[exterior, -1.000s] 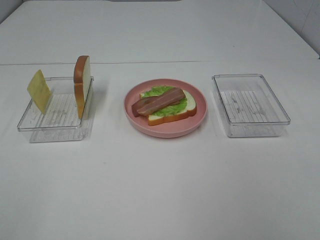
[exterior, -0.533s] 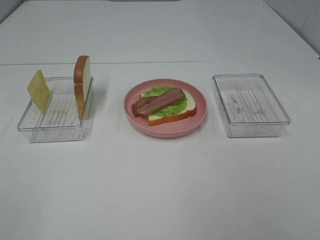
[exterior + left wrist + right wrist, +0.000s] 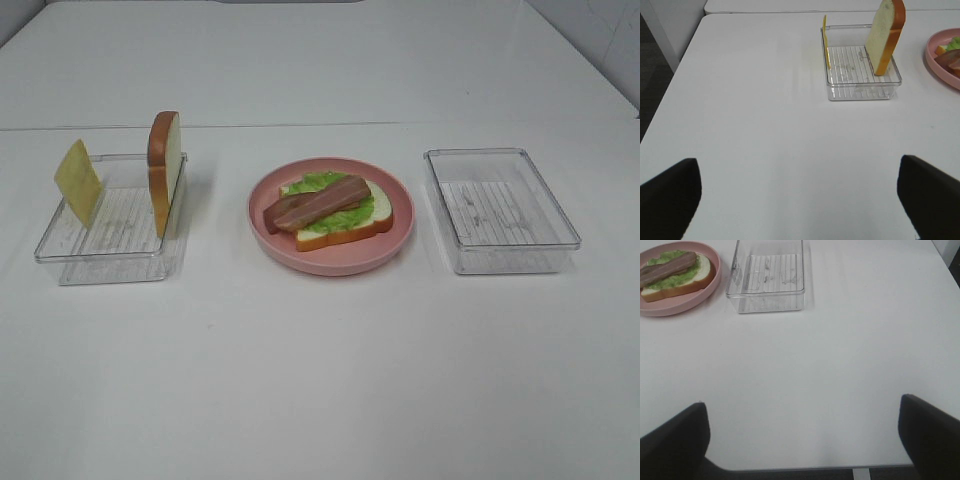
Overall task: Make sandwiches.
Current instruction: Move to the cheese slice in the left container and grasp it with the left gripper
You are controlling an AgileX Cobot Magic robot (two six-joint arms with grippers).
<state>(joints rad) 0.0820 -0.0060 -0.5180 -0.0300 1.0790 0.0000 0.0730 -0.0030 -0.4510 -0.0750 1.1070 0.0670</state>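
On the pink plate (image 3: pixel 330 262) in the middle lies the open sandwich (image 3: pixel 330 205): one bread slice, green lettuce and bacon strips on top. A second bread slice (image 3: pixel 165 165) stands on edge in the left clear tray (image 3: pixel 100 260), and a yellow cheese slice (image 3: pixel 77 180) leans at that tray's far left wall. Neither arm shows in the exterior high view. The left gripper (image 3: pixel 800 200) is open, well back from the left tray (image 3: pixel 862 92). The right gripper (image 3: pixel 802 440) is open too, short of the plate (image 3: pixel 680 307), with nothing between its fingers.
An empty clear tray (image 3: pixel 500 205) with a ribbed floor sits right of the plate, also in the right wrist view as the tray (image 3: pixel 765 295). The white table's front edge (image 3: pixel 805 467) runs under the right gripper. Its left edge (image 3: pixel 670 75) drops to a dark floor.
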